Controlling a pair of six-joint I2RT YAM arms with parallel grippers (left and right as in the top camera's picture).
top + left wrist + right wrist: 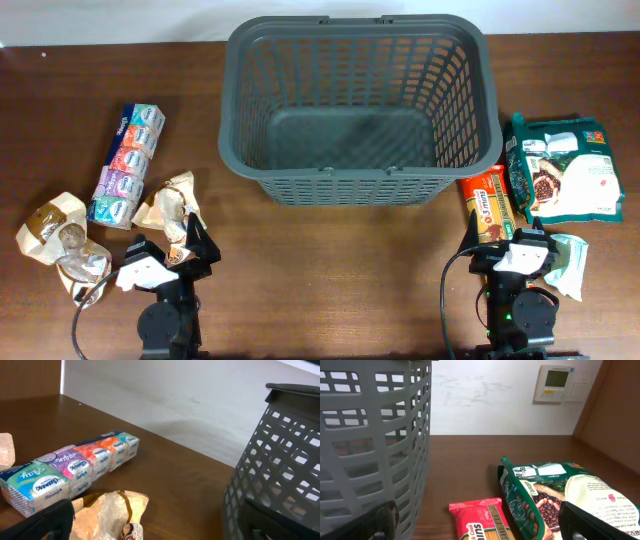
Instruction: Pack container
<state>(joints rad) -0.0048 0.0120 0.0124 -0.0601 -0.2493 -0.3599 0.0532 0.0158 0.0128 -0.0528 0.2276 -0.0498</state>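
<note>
The dark grey slotted basket (360, 105) stands at the back middle of the table with nothing in it. It also shows in the left wrist view (280, 470) and the right wrist view (370, 445). My left gripper (190, 248) is open and well above a crinkled tan-and-clear packet (172, 205), which fills the bottom of the left wrist view (112, 515). My right gripper (520, 243) is open and empty, its fingers on either side of a red spaghetti pack (490, 205), which also shows in the right wrist view (482, 520).
A strip of colourful tissue packs (128, 163) lies at the left, with another crumpled tan packet (60, 240) near the front left. A green coffee bag (565, 168) lies right of the basket and a pale green packet (572, 262) beside my right gripper.
</note>
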